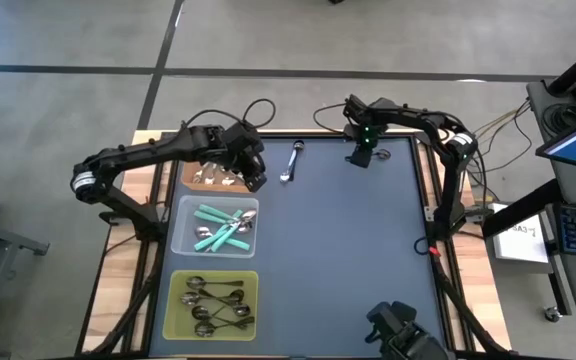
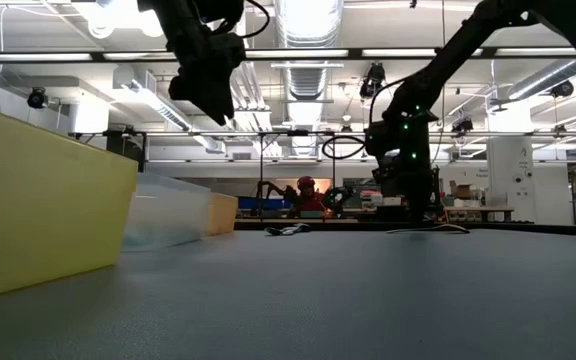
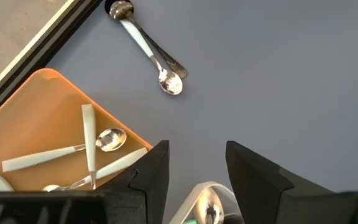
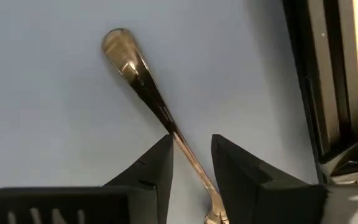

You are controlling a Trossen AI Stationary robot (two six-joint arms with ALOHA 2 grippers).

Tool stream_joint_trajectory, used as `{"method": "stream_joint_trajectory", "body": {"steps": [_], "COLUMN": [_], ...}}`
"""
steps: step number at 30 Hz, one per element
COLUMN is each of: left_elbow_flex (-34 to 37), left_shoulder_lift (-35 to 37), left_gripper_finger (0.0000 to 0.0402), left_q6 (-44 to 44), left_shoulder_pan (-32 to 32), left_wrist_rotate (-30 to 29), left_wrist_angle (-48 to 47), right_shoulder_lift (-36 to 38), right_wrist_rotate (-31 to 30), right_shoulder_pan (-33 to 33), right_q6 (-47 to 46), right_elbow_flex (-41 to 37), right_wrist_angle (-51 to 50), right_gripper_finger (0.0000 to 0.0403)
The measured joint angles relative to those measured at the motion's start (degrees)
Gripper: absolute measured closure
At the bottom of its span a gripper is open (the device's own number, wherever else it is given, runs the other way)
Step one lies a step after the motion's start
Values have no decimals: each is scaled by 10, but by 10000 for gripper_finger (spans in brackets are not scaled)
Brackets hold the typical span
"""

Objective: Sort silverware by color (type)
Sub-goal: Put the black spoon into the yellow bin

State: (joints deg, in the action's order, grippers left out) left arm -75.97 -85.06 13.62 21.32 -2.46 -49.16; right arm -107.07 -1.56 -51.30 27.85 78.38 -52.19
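Two shiny spoons (image 1: 291, 160) lie side by side on the dark mat near the far edge, also seen in the left wrist view as spoons (image 3: 149, 50). My left gripper (image 1: 256, 180) hangs open above the mat, beside the orange tray's (image 1: 196, 184) corner, with nothing between its fingers (image 3: 151, 171). My right gripper (image 1: 362, 155) is open near the far edge, above a single shiny spoon (image 4: 138, 74) that lies flat on the mat. In the right wrist view that spoon's thin shaft shows through the gap of my right gripper (image 4: 191, 140), apart from the fingers.
Three trays line the mat's left side: the orange one with white-handled spoons (image 3: 95, 143), a clear one (image 1: 182, 240) with teal-handled spoons, and a yellow-green one (image 1: 178, 320) with dark spoons. The mat's middle and right are bare. Cables run along the far edge (image 1: 258, 110).
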Motion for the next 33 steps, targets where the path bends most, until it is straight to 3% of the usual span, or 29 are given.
{"method": "stream_joint_trajectory", "body": {"steps": [9,17,23,28,33], "left_elbow_flex": [-4,-3,-3,-3,-3], "left_shoulder_lift": [0,0,0,0,-1], "left_gripper_finger": [261,261,261,261,261], "left_q6": [-11,-23,-24,-24,-20], "left_shoulder_pan": [2,3,9,13,18], "left_wrist_rotate": [1,1,0,0,-1], "left_wrist_angle": [-14,-14,-7,8,32], "right_shoulder_lift": [1,1,3,2,2], "right_wrist_rotate": [1,1,2,53,95], "right_shoulder_pan": [0,-1,-5,-13,-17], "right_q6": [87,211,204,141,126], "right_elbow_flex": [-4,-38,-54,-54,-63], "right_wrist_angle": [-2,30,68,74,88], "right_gripper_finger": [263,271,279,306,372]}}
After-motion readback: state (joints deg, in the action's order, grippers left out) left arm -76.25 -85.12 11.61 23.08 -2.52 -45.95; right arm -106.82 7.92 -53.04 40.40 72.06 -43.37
